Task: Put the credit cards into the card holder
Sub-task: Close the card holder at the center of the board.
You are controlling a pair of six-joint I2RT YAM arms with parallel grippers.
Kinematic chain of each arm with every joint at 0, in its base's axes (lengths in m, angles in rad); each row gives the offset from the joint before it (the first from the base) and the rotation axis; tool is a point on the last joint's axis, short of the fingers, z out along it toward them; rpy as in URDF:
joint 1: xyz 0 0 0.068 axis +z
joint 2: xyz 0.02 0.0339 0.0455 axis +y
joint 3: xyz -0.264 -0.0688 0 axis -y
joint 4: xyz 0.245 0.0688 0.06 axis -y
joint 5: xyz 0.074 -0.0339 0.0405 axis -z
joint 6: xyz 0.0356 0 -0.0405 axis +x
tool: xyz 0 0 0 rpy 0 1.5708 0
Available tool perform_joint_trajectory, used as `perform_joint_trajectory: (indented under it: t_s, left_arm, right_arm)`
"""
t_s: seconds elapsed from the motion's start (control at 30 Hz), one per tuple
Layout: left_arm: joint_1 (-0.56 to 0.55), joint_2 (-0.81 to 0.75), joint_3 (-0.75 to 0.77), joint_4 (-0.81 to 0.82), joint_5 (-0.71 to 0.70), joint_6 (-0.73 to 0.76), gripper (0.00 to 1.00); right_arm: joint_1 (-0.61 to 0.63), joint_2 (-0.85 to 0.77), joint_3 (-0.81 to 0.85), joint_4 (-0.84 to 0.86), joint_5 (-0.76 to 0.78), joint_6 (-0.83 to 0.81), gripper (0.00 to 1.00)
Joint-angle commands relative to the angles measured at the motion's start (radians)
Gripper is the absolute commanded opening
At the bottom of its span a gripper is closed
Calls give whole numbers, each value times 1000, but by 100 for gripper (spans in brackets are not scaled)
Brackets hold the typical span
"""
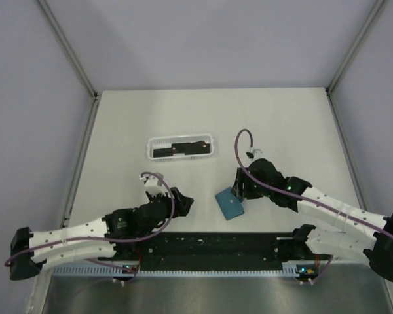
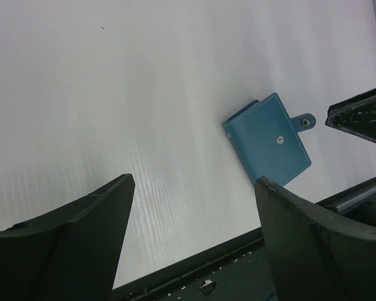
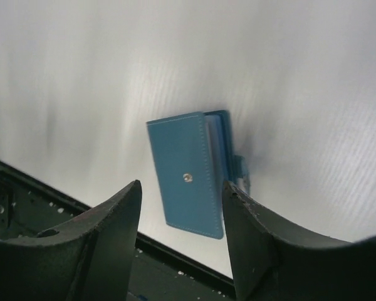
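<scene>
**A:** What is the left arm [image 1: 72,239] showing from above?

**B:** It is wearing white link covers between black joint housings and is ending in a bulky black base [image 1: 23,252]. A purple cable [image 1: 164,175] is looping off near its wrist, by a small white connector.

**A:** And the right arm [image 1: 334,212]?

**B:** It is wearing the same white and black. A second purple cable [image 1: 237,140] is arcing above it, and a green light [image 1: 289,188] is glowing on one black joint.

**A:** And the end effectors?

**B:** The left end effector [image 2: 194,182] is presenting two dark, matte, wedge-shaped fingers [image 2: 94,219]. The right end effector [image 3: 182,185] is showing similar dark curved fingers [image 3: 106,232].
</scene>
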Motion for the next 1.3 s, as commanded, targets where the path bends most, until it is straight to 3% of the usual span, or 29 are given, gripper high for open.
perform_joint_trajectory:
  t_s: [0.0,0.07,0.17,0.27,0.57,0.93,1.27]
  left_arm:
    - [4,44,56,133,46,147,77]
    - [4,84,73,204,83,226,68]
    - [4,180,116,270,103,292,46]
    - [4,283,182,297,108,323,32]
    - [6,466,248,405,189,358,34]
    - [40,601,298,481,281,389,35]
    - [50,746,301,572,382,396,27]
  right_arm:
    - [-31,13,29,-120,150,25,54]
    - [-35,38,35,-144,150,17,56]
    - [-52,53,25,-146,128,17,57]
    - [-67,59,12,-143,122,15,55]
    - [-150,36,-67,-34,9,-11,41]
    - [-206,12,-141,90,-109,-23,36]
    - [-216,13,-166,142,-143,-31,12]
